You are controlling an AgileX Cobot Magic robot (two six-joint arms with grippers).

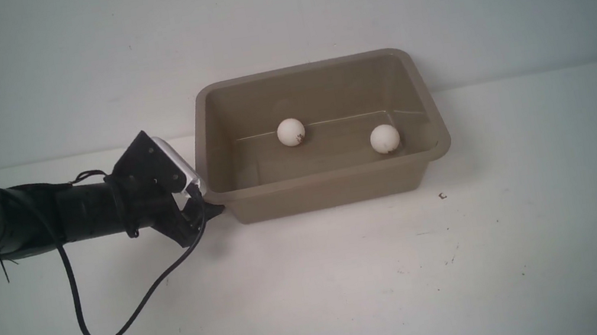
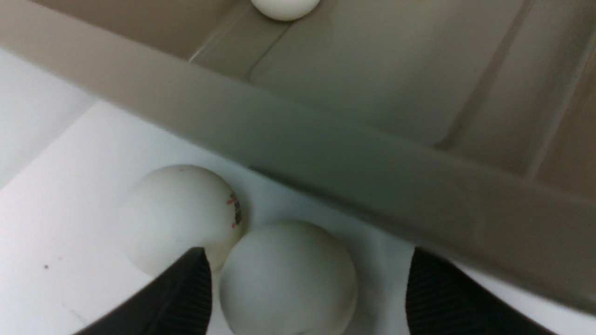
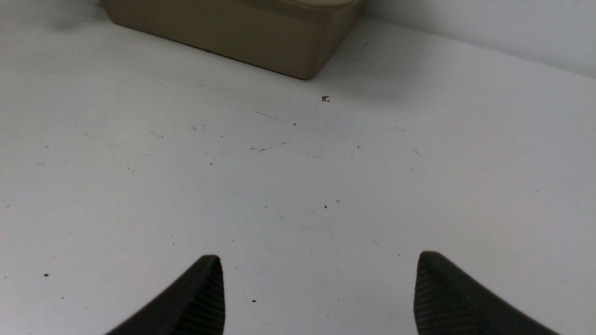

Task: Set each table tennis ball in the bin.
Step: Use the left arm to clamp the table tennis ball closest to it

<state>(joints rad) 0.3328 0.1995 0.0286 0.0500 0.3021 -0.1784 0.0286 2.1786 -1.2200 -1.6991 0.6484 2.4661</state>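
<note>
The taupe bin [image 1: 331,186] stands at the middle of the table with two table tennis balls in it, one [image 1: 290,131] towards the back left and one [image 1: 384,138] to the right. Two more balls lie on the table outside the bin's wall [image 2: 326,158]: one with a dark printed mark [image 2: 179,216], and a plain one [image 2: 288,279] touching it. My left gripper [image 2: 309,253] is open around the plain ball, with a gap on one side. In the front view the gripper [image 1: 212,208] sits at the bin's front left corner and hides both balls. My right gripper [image 3: 319,258] is open over bare table.
The bin's rim [image 2: 419,200] runs close past the left fingers. A black cable [image 1: 118,316] loops from the left wrist down over the table. The right wrist view shows the bin's corner [image 3: 298,60] farther off and a small speck [image 3: 325,98] on the table.
</note>
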